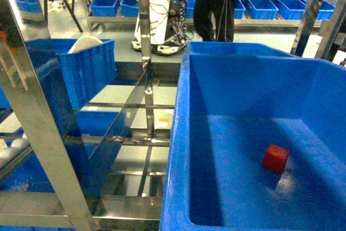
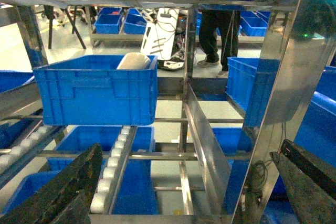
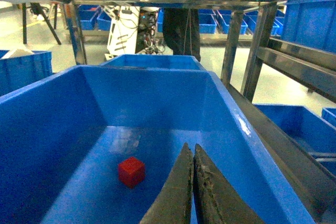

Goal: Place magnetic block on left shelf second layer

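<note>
The magnetic block point(image 1: 275, 158) is a small red cube lying on the floor of a large deep blue bin point(image 1: 178, 133) on the right. My right gripper point(image 3: 190, 148) hovers inside that bin, shut with nothing between its fingers. The block point(image 3: 131, 171) lies on the floor to its left, apart from it. My left gripper point(image 2: 186, 152) is open and empty, facing the left shelf of the shiny steel rack. Its bare rail tier point(image 1: 135, 140) with white rollers point(image 2: 113, 166) lies ahead and below. Neither gripper shows in the head view.
A blue bin point(image 2: 97, 90) holding a white object point(image 2: 134, 60) stands on the left shelf further back. A slanted steel divider point(image 2: 205, 145) and a punched upright point(image 1: 32, 112) separate the bays. More blue bins sit on lower tiers. A person's legs point(image 1: 213, 9) stand behind the rack.
</note>
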Robot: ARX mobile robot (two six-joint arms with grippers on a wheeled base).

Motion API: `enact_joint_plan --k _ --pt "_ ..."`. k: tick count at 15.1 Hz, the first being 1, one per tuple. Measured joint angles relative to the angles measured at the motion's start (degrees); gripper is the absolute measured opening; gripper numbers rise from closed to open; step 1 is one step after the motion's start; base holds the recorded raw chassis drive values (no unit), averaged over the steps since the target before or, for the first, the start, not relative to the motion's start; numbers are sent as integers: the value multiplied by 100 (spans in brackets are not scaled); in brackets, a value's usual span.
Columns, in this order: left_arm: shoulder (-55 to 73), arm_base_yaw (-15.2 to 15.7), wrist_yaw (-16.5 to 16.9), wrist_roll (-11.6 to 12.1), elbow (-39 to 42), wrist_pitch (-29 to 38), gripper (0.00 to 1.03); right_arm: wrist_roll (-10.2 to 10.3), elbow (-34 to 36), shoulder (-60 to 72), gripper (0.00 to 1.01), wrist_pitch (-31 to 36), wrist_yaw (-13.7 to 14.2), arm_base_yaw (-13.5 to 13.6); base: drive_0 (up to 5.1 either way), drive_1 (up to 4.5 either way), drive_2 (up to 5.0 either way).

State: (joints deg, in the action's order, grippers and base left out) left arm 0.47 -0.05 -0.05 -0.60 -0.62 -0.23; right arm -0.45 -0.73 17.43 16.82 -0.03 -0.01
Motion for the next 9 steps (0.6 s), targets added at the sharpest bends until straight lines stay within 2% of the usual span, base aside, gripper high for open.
enact_joint_plan --k 7,8,9 --pt "0 0 0 0 0 0 98 0 0 -776 2 -713 2 0 0 0 0" --pt "0 0 0 0 0 0 98 0 -4 -1311 2 -1563 -7 0 0 0 0" --pt "0 0 -4 0 0 0 98 0 -4 -1714 2 -1676 4 0 0 0 0"
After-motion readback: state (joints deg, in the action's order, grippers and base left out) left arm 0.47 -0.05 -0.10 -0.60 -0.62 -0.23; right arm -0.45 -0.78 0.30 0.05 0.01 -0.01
